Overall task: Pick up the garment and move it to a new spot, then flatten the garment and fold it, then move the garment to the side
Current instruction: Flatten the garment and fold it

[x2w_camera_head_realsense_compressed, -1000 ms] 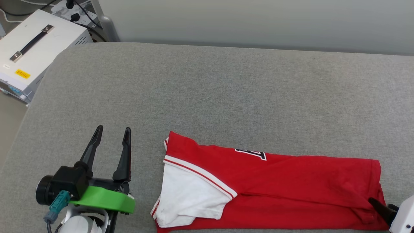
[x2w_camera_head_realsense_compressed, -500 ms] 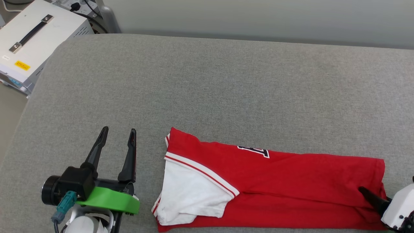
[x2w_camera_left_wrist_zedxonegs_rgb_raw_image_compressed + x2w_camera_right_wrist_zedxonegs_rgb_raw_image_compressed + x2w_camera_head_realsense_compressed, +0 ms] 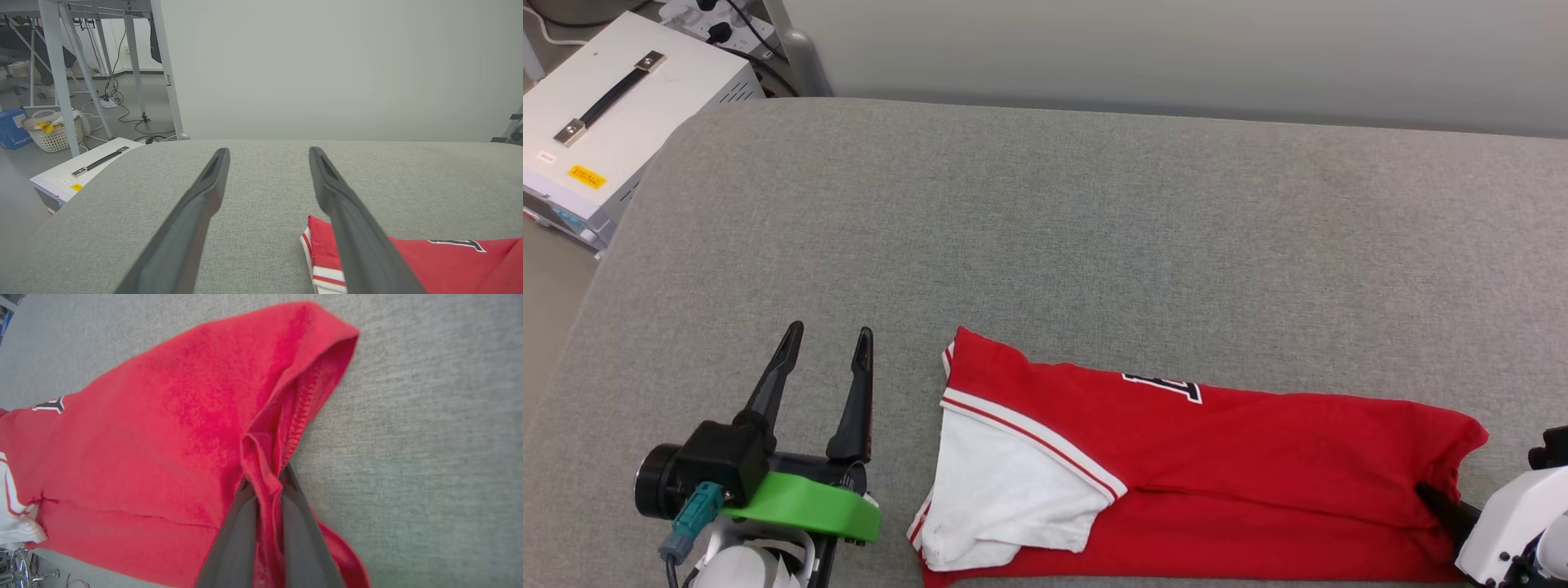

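Observation:
The garment, a red T-shirt with a white sleeve and dark lettering, lies folded lengthwise near the front edge of the grey padded surface. My right gripper is at the garment's right end, shut on a pinch of the red hem, which bunches up between the fingers in the right wrist view. My left gripper hovers open to the left of the shirt, nothing between its fingers. The shirt's striped shoulder corner lies just right of the left gripper.
A white equipment case with a black handle stands off the surface's far left corner. A pale wall runs behind the far edge. Metal table legs, cables and a laundry basket sit on the floor at left.
My right gripper has shut on the hem at the shirt's right end, and that edge has lifted and puckered. The left gripper stays open in place.

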Controlling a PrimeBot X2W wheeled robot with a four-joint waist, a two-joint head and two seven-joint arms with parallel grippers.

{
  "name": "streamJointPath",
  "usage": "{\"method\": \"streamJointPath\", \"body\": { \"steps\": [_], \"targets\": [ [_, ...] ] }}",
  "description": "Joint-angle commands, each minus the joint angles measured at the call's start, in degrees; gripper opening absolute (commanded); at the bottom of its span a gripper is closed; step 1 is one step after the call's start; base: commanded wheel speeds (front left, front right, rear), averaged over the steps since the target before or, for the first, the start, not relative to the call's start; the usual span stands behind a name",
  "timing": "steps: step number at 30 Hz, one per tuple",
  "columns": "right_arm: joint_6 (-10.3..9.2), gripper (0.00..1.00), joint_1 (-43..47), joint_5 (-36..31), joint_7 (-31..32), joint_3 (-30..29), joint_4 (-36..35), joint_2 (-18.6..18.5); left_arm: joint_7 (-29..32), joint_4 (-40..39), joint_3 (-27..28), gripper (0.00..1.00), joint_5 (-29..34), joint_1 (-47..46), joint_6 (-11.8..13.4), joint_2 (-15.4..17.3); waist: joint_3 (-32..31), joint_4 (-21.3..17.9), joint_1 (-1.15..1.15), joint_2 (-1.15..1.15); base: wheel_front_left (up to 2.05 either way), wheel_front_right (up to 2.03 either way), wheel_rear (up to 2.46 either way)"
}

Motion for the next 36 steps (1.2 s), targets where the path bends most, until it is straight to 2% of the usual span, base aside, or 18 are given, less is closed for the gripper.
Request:
{"method": "streamJointPath", "body": {
  "steps": [1,7,12,17,23,29,36],
  "targets": [
    [-0.03,0.0,0.0,-0.9,-0.94,0.5,1.14,0.11,-0.32,0.16,0.01,1.0,-0.44,0.29,-0.31,0.0,-0.19,-0.08,0.0,0.67,0.0,0.0,0.0],
    [-0.03,0.0,-0.71,-3.0,-5.31,-2.2,2.66,-1.62,-0.32,0.28,-0.19,1.0,-0.78,0.71,-0.31,0.1,-0.52,-0.54,0.0,0.67,0.0,0.0,0.0],
    [-0.03,0.0,-1.58,-7.03,-8.53,-6.7,4.68,-3.49,-0.32,0.24,-0.22,1.0,-0.82,0.75,-0.31,0.16,-0.51,-1.06,0.0,0.67,0.0,0.0,0.0],
    [-0.03,0.0,-2.53,-10.7,-9.94,-10.17,5.44,-3.39,-0.33,0.32,-0.3,1.0,-0.78,0.83,-0.31,0.23,-0.76,-1.52,0.0,0.67,0.0,0.0,0.0],
    [-0.03,0.0,-1.55,-10.39,-8.54,-10.64,1.71,-0.58,-0.33,0.68,-0.32,1.0,-0.68,1.66,-0.32,0.06,-2.17,-2.0,0.0,0.67,0.0,0.0,0.0],
    [-0.03,0.0,0.72,-10.15,-6.07,-9.23,-5.48,2.31,-0.33,0.83,-0.41,1.0,-0.79,2.36,-0.32,-0.12,-3.45,-2.15,0.0,0.67,0.0,0.0,0.0],
    [-0.03,0.0,2.97,-10.15,-2.01,-6.99,-12.95,8.13,-0.33,1.14,-0.21,1.0,-1.19,2.92,-0.32,-0.63,-4.54,-1.78,0.0,0.67,0.0,0.0,0.0]
  ]
}}
